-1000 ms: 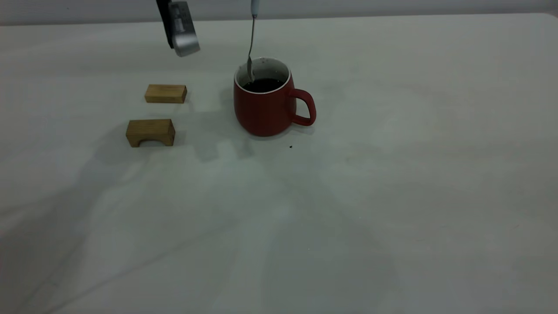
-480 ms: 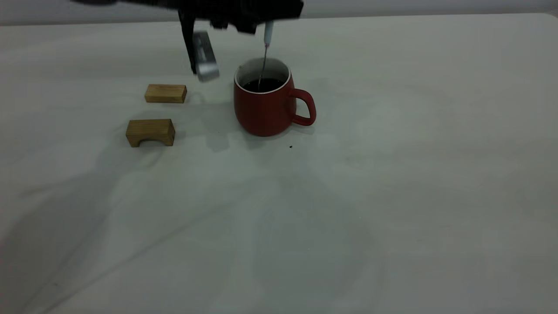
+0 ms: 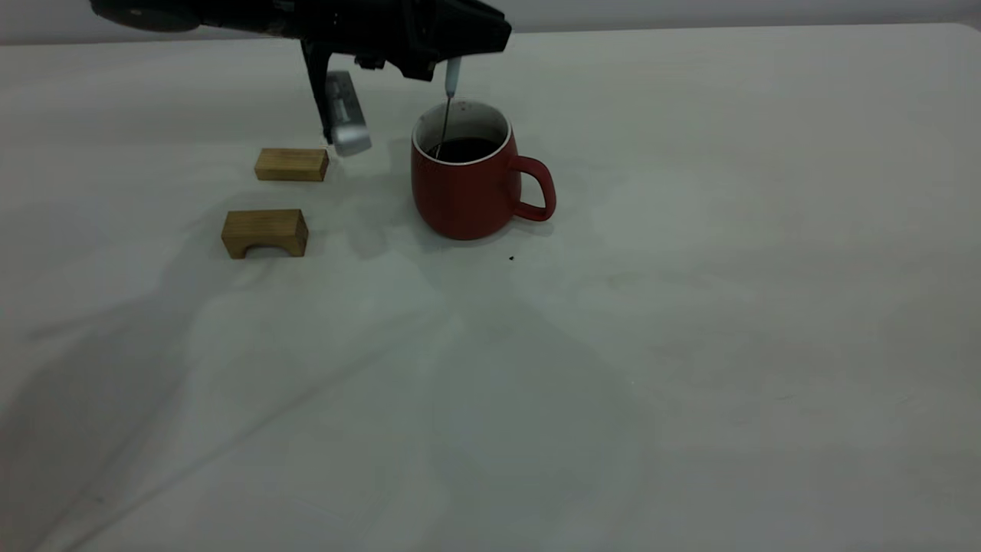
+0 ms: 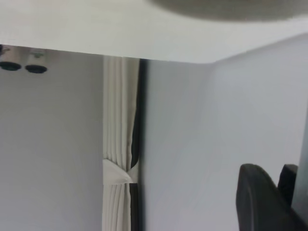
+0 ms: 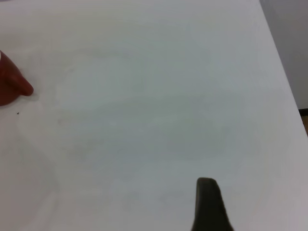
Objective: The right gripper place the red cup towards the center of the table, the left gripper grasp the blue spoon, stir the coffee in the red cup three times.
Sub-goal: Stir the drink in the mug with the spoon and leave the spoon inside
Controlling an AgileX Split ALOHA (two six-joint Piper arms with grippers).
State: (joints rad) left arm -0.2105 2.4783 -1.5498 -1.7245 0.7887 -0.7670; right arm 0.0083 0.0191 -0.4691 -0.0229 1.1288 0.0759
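In the exterior view the left gripper (image 3: 452, 55) hangs over the red cup (image 3: 467, 184), closed on the pale handle of the blue spoon (image 3: 447, 103). The spoon stands nearly upright, its tip down in the coffee (image 3: 462, 149). The cup sits upright on the table (image 3: 690, 307) (two wooden blocks (image 3: 291, 165) lie beside it).

The left wrist view shows mostly a wall and curtain.

The right wrist view shows one dark finger (image 5: 209, 204) of the right gripper above bare table, well apart from the cup; I cannot tell its opening.
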